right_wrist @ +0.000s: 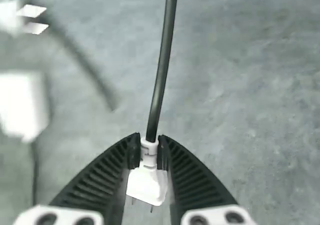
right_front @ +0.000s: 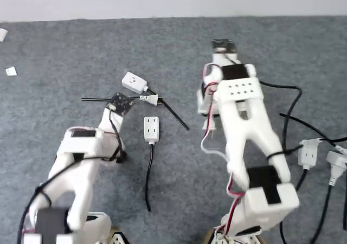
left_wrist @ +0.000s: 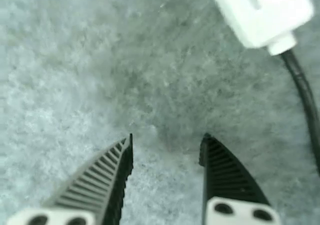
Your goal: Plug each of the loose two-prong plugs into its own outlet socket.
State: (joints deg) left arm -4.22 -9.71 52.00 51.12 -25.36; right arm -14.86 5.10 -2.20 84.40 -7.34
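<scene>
While right claw (right_wrist: pixel 148 139) pinches a plug (right_wrist: pixel 145 182), left claw (left_wrist: pixel 167 137) gapes near a socket (left_wrist: pixel 260 10)

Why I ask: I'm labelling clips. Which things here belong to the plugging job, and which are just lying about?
Job: held plug, right end effector, loose plug, outlet socket, left end effector.
Lying about: white scrap, second scrap.
</scene>
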